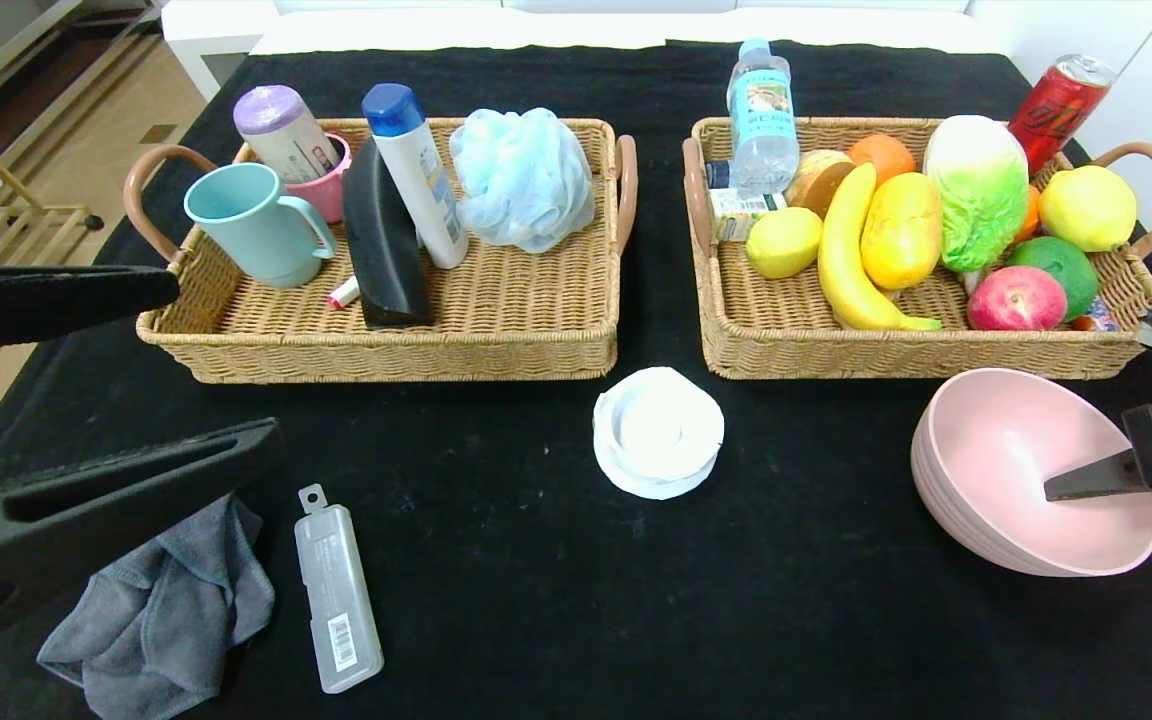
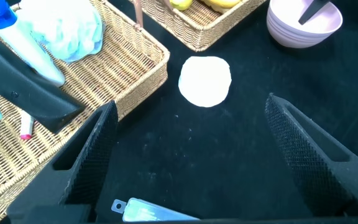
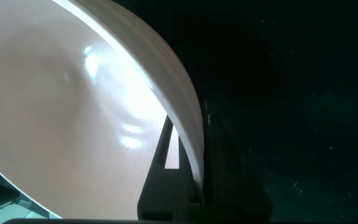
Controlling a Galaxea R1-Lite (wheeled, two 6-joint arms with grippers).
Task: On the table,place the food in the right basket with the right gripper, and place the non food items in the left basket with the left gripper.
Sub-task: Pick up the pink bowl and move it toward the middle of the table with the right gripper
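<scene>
right gripper (image 1: 1061,490) seemingly clamps the pink bowl's (image 1: 986,450) rim; left gripper (image 2: 191,155) open

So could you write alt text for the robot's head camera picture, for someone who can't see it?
The right end effector is clamped on the rim of a pink bowl on a black table, below two wicker baskets: the left basket holds toiletries and a cup, the right basket fruit and bottles. The left end effector hangs open over a grey cloth and a clear case; a white lid lies at centre.
</scene>
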